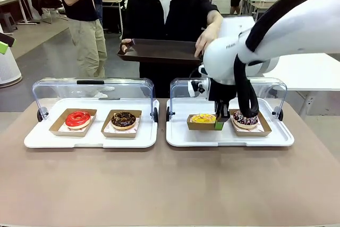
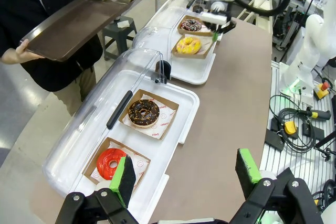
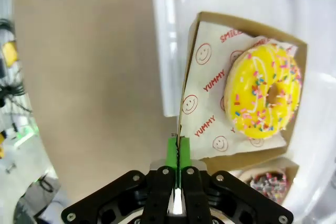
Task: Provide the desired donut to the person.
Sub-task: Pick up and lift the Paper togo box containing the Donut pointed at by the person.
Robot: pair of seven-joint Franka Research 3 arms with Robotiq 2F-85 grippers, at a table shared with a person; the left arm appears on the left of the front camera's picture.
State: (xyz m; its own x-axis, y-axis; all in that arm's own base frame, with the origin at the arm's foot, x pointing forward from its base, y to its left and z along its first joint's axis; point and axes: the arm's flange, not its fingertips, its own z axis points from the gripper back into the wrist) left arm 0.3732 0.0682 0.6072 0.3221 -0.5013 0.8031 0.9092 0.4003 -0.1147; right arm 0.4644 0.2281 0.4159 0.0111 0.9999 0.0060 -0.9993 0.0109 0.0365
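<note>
A tan table (image 1: 170,184) is spread across the front view, and the yellow donut (image 1: 203,118) with coloured sprinkles is found toward its far side, a little right of the middle. Beyond the yellow donut, at the far side, a person (image 1: 170,14) in a black shirt is seen, and a brown tray (image 1: 159,51) is held level in both hands, above and behind the donut. The white right arm (image 1: 287,30) is brought in from the right and bent down over the donut.

The donut is carried in an open cardboard box (image 3: 191,66) lined with printed paper, and the box is held just above a white tray (image 1: 228,137) whose clear cover (image 1: 265,86) is swung up behind it. A chocolate donut with sprinkles (image 1: 245,119) is boxed just right of the yellow donut, in that tray. Well to the yellow donut's left, a second white tray (image 1: 90,141) is laid, with a dark chocolate donut (image 1: 123,119) nearer and a red donut (image 1: 78,118) farther off.

The right gripper (image 3: 178,150) is closed tight on the side wall of the yellow donut's box, the thin card being pinched between the green pads. The left gripper (image 2: 186,170) is held well apart from the yellow donut, past the red donut, with its jaws spread wide and nothing between them.
</note>
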